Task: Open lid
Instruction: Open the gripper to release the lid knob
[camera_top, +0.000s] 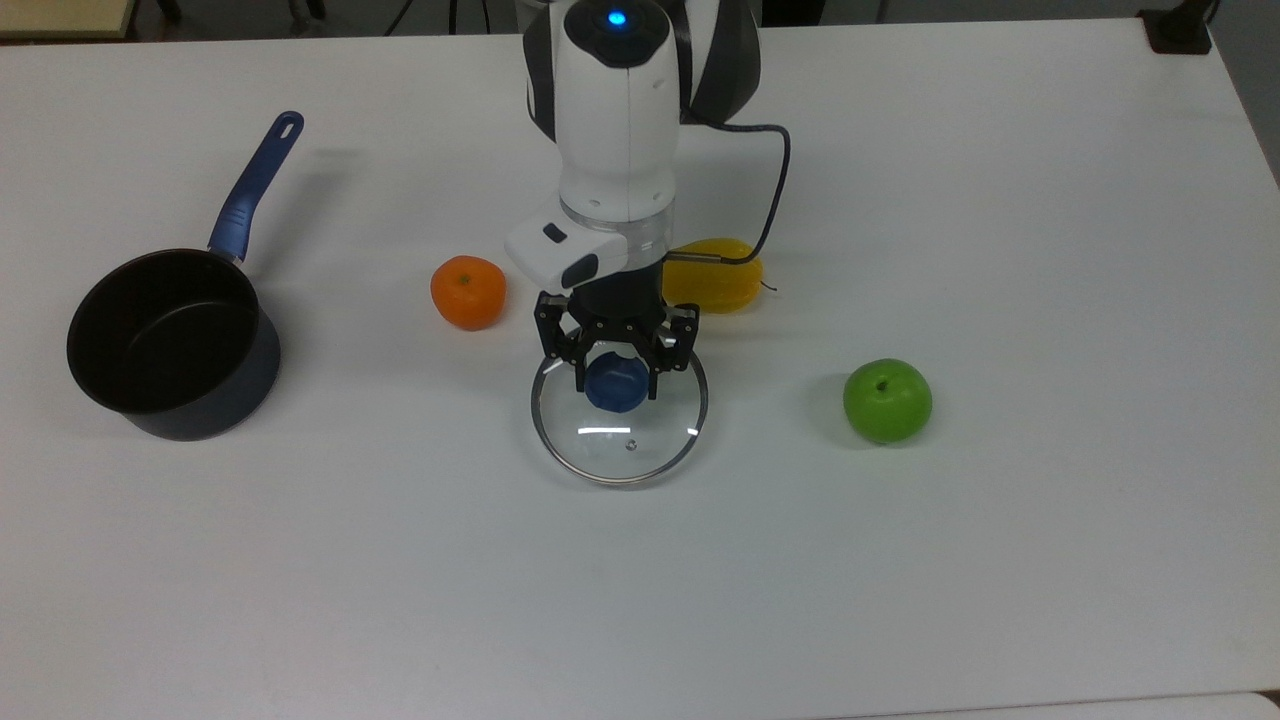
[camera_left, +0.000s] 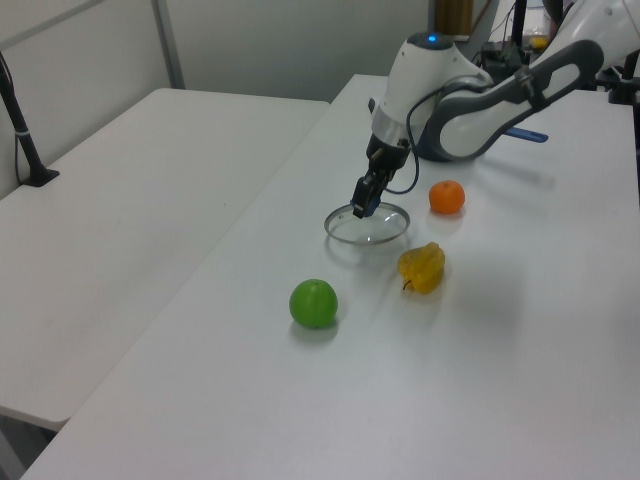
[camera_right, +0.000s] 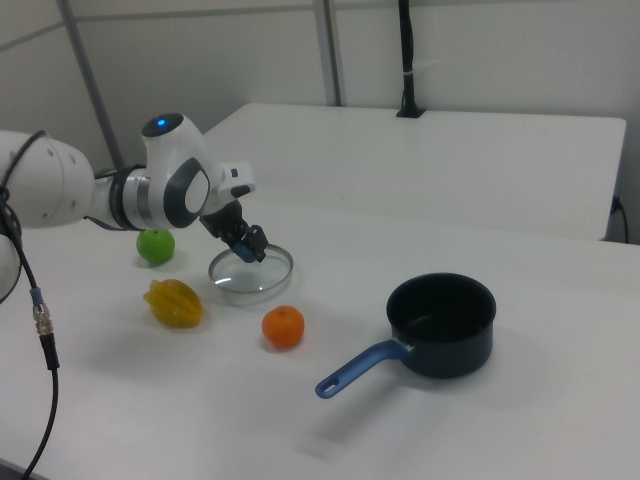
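The lid (camera_top: 622, 440) is a clear glass disc with a metal rim and a blue knob (camera_top: 616, 384). It hangs just above the middle of the white table, between the orange and the green apple. My gripper (camera_top: 615, 385) comes down on it at a slant, shut on the blue knob. In the left view the gripper (camera_left: 362, 205) stands over the lid (camera_left: 375, 228). The right view has the lid (camera_right: 255, 275) under the gripper (camera_right: 250, 250). The dark saucepan (camera_top: 210, 415) stands uncovered at the top view's far left.
An orange (camera_top: 468, 292) sits just left of the gripper in the top view. A yellow fruit (camera_top: 735, 280) lies partly behind the arm, and a green apple (camera_top: 887, 400) sits to the lid's right. The saucepan's blue handle (camera_top: 255, 185) points away toward the table's far edge.
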